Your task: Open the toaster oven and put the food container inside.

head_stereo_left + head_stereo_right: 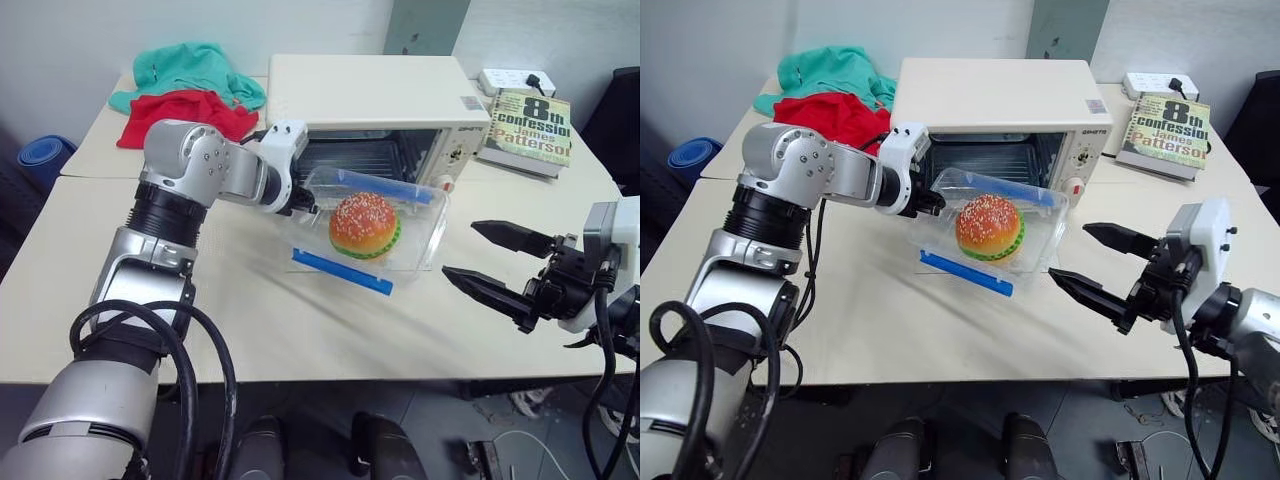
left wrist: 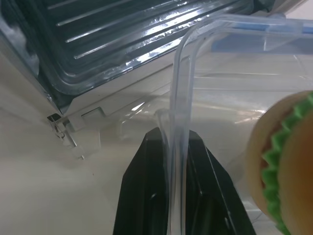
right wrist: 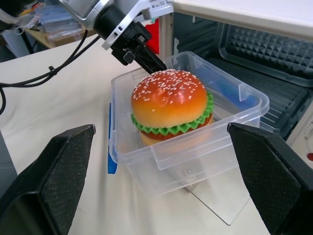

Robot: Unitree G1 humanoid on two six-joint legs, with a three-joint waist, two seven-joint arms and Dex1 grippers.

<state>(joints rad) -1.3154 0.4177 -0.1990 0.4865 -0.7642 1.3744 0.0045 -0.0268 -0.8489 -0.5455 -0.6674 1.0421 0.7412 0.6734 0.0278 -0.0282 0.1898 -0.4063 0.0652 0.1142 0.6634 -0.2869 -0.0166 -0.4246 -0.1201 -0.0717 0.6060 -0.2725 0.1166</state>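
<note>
I've got the food container (image 1: 365,232) right in front of the open toaster oven (image 1: 375,115), tilted, its far end up over the lowered glass door (image 3: 215,203) and the near blue clip (image 1: 341,271) toward me. The burger (image 1: 364,224) sits inside, no lid on it that I can see. My left gripper (image 1: 300,203) is pinched tight on the container's thin clear wall at the left end; in the left wrist view one black finger (image 2: 144,196) is outside the rim and the other inside.

My read: this box is light and the wall is thin, slick plastic, so a one-sided pinch will let it flex and pivot. The burger is loose and could roll if I tip further. The stiffer rim near a corner looks like the best hold, and I'd keep the base level going onto the rack (image 3: 274,58).

My right gripper (image 1: 497,264) hangs spread wide and empty to the right of the box, not touching it. Left of the oven lie red and teal cloths (image 1: 190,90); to its right a paperback book (image 1: 528,128) on the table (image 1: 300,330).
</note>
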